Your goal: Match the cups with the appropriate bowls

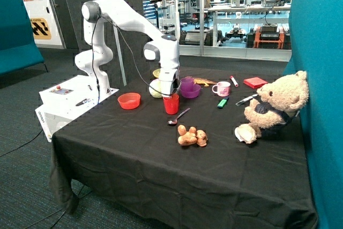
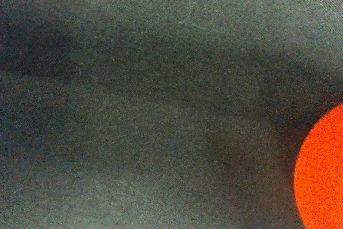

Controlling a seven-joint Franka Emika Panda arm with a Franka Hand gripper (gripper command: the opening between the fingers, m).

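Presently, item one: the claw [image 1: 170, 93] is sitting directly over the rim of the red cup [image 1: 171, 104], which is standing upright on the black-clothed tabletop [image 1: 161, 159]. Whether it is grasping the cup or has let go cannot be told; the arm's hand is covering the contact.

Item two: the red-orange bowl [image 1: 129, 101] is lying to the side of the cup, toward the robot's white base [image 1: 69, 100], near but apart, with bare cloth between. The coming move is turning on that sideways offset: judged from the layout, the cup is needing to be carried across the gap and lowered into the bowl, mouth up.

Item three: the purple cup [image 1: 187, 84] is already standing inside the purple bowl [image 1: 191, 91], just behind the red cup, so that pairing is looking done; the red pairing is not.

Item four, bystanders: a white-and-pink mug [image 1: 222, 88], a spoon [image 1: 178, 117] just beside the red cup, a green marker [image 1: 222, 103], a teddy bear [image 1: 273, 108].

Item five, views: the outside view is giving the whole layout. The wrist view is giving only dark cloth [image 2: 150, 111] and a curved red-orange edge [image 2: 321, 175] at the frame border; cup or bowl, it cannot be told.
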